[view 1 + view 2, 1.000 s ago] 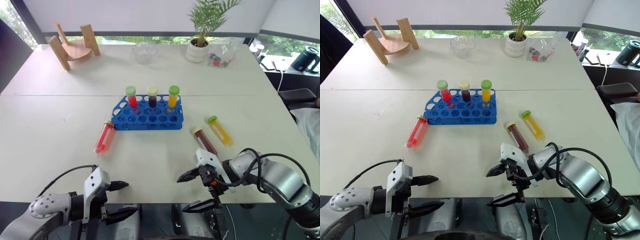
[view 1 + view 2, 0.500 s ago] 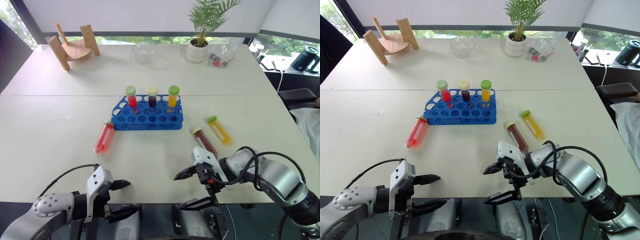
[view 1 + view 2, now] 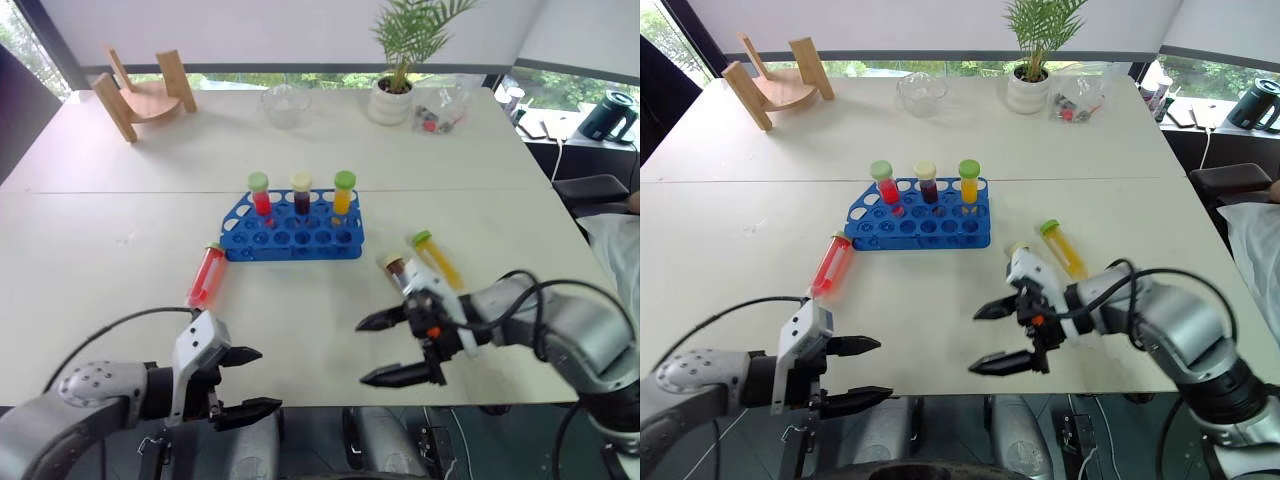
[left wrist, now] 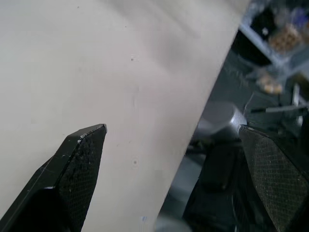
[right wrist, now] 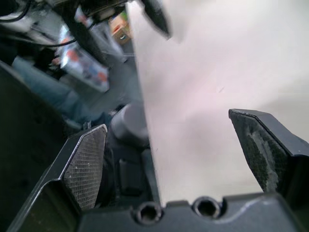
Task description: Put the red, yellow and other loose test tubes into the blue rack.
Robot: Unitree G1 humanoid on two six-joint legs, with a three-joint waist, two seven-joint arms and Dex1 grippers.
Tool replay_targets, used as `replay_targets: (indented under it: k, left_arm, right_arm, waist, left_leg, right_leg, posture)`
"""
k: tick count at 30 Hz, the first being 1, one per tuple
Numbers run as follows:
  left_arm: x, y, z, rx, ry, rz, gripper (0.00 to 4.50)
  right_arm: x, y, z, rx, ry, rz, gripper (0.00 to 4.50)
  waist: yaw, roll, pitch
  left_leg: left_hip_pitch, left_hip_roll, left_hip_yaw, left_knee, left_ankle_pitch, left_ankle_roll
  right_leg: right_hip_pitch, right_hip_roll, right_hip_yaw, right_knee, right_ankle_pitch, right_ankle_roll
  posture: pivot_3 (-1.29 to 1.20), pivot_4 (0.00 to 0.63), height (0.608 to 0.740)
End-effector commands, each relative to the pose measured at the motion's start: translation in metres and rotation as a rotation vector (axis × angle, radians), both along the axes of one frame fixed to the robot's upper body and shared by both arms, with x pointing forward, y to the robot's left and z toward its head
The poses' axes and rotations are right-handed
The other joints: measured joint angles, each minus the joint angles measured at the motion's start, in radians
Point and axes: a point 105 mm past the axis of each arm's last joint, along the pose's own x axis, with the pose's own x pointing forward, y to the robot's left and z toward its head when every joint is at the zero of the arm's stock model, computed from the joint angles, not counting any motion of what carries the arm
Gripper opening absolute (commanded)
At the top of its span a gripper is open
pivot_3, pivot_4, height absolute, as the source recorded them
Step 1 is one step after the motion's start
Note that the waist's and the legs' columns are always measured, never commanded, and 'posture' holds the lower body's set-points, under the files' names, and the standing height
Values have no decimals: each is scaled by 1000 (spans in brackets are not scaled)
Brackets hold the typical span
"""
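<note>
The blue rack (image 3: 293, 229) stands mid-table with three capped tubes upright in its back row: red (image 3: 261, 193), dark brown (image 3: 301, 192) and orange (image 3: 343, 192). A loose red tube (image 3: 207, 276) lies flat just left of the rack. To the rack's right lie a loose yellow tube (image 3: 437, 259) and a dark brown tube (image 3: 395, 268), the latter partly hidden behind my right hand. My right gripper (image 3: 360, 352) is open and empty over the table's front edge, pointing left. My left gripper (image 3: 268, 378) is open and empty at the front edge, below the red tube.
At the far side stand a wooden stand (image 3: 145, 92), a glass bowl (image 3: 286, 103), a potted plant (image 3: 395, 95) and a plastic bag (image 3: 440, 110). A dark kettle (image 3: 608, 115) sits off the table at the right. A seam (image 3: 120, 192) runs across the table behind the rack.
Both grippers have risen a little. The right one now covers part of the dark brown tube. The tubes have not moved.
</note>
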Motion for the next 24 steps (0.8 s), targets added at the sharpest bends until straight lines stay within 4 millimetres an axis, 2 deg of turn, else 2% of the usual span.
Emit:
replay_targets:
  k: [1,3,4,6,8,10,13,15,24]
  left_arm:
    - [35,21,54,92,-233,-50,4477]
    - [63,31,94,125,-391,-50,4477]
    - [70,31,104,130,-426,-60,4477]
    - [75,30,115,153,-470,-102,4477]
    - [79,28,121,166,-504,-128,4477]
    - [82,24,125,173,-534,-146,4477]
    - [84,19,127,176,-568,-169,4477]
    - [84,16,125,168,-577,-174,4477]
    - [78,10,98,149,-542,-135,4477]
  right_arm:
    - [48,-37,56,-67,-227,-145,4500]
    - [99,-78,72,-231,-379,-338,4500]
    - [117,-92,74,-297,-411,-408,4500]
    - [153,-110,77,-346,-397,-600,4500]
    - [169,-123,71,-419,-347,-680,4500]
    - [171,-130,59,-509,-298,-650,4500]
    - [168,-125,50,-543,-179,-589,4500]
    - [169,-121,47,-557,-131,-574,4500]
    - [175,-102,23,-597,-15,-525,4500]
  waist:
    - [2,1,2]
    - [6,3,6]
    - [3,3,5]
    - [-10,2,3]
    - [-33,-1,2]
    - [-37,-1,2]
    - [-31,0,2]
    - [-34,2,3]
    - [-36,2,3]
  left_leg:
    - [1,0,0,-1,0,0]
    - [0,0,-1,3,0,0]
    - [-1,1,-1,5,0,0]
    - [1,0,3,5,0,-1]
    - [0,0,13,0,0,0]
    - [-5,0,16,-2,0,0]
    - [-23,0,18,-3,1,-2]
    - [-28,1,20,-3,1,-2]
    - [-21,1,21,1,1,-1]
  right_leg:
    - [0,0,0,0,0,0]
    - [-1,1,-2,1,1,-2]
    - [-6,1,-3,-1,2,-4]
    - [-2,-1,-2,-5,2,-5]
    - [1,-3,5,-9,3,-3]
    - [-7,-4,9,-10,12,13]
    - [-27,-2,10,-6,11,11]
    - [-36,-2,12,0,10,9]
    - [-31,-1,14,4,10,11]
  posture:
    - [0,150,740]
    - [0,150,740]
    - [0,150,740]
    - [0,150,740]
    - [0,150,740]
    - [0,150,740]
    - [0,150,740]
    - [0,150,740]
    - [0,150,740]
